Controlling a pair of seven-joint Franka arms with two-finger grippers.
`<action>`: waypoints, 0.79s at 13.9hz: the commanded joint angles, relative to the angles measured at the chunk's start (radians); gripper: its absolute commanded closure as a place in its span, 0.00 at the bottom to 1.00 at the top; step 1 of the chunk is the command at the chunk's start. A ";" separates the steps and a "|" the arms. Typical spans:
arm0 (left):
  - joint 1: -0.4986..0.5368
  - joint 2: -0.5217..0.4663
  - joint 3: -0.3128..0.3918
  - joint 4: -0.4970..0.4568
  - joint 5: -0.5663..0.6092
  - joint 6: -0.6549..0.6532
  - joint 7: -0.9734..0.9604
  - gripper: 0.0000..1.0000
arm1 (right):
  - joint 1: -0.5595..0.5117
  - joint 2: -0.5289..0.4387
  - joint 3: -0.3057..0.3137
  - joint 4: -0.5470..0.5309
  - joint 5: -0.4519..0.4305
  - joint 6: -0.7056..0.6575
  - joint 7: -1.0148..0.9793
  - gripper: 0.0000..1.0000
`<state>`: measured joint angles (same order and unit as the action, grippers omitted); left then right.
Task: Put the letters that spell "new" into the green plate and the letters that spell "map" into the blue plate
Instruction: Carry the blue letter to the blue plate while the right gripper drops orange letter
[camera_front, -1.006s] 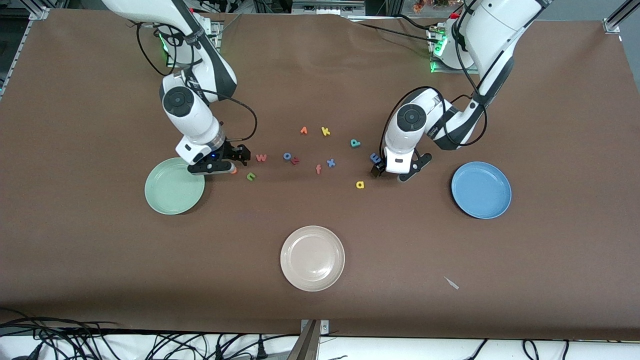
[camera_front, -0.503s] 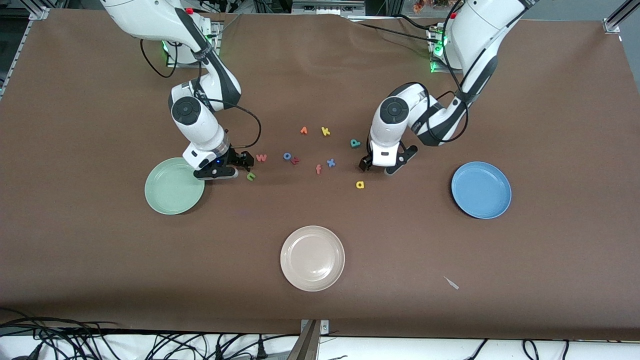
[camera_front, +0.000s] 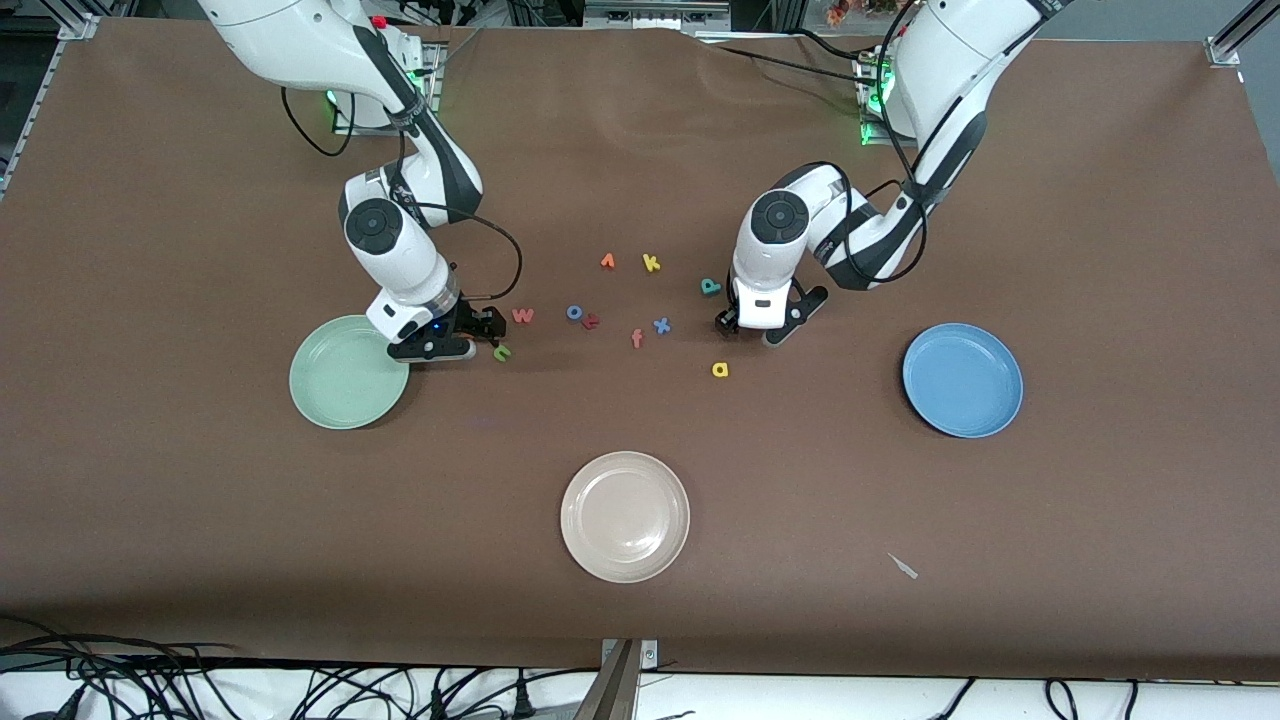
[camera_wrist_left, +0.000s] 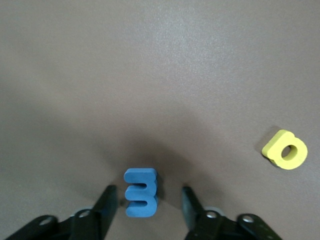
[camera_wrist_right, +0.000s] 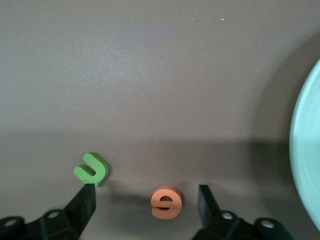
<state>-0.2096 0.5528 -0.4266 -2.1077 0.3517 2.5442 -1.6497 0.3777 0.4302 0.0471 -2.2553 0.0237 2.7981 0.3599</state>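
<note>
The blue "m" lies on the table between the fingers of my left gripper, which is open, with a gap on each side of the letter. The yellow "a" lies apart from it; the teal "p" sits beside my left gripper. My right gripper stands open astride the orange "e" without touching it. The green "n" lies just off one fingertip. The pinkish-red "w" rests close by. My right gripper is beside the green plate. The blue plate holds nothing.
A cream-white plate sits nearer the front camera. Between the arms lie an orange letter, a yellow "k", a blue "o" touching a dark red letter, an orange "f" and a blue "x".
My left gripper has slid toward the right arm's end and now covers the "m" in the front view. My right gripper has come down and covers the "e".
</note>
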 joint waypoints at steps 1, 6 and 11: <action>-0.001 0.029 -0.001 0.006 -0.003 -0.015 -0.005 0.78 | -0.002 0.010 0.000 -0.018 0.002 0.052 0.004 0.17; 0.009 0.024 -0.003 0.040 0.009 -0.112 0.026 1.00 | -0.002 0.015 0.000 -0.026 0.001 0.054 -0.002 0.36; 0.073 0.019 -0.003 0.263 -0.056 -0.603 0.408 1.00 | -0.003 0.022 -0.013 -0.052 0.001 0.095 -0.041 0.72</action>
<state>-0.1840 0.5515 -0.4254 -1.9513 0.3317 2.1120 -1.4358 0.3771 0.4431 0.0359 -2.2752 0.0234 2.8443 0.3441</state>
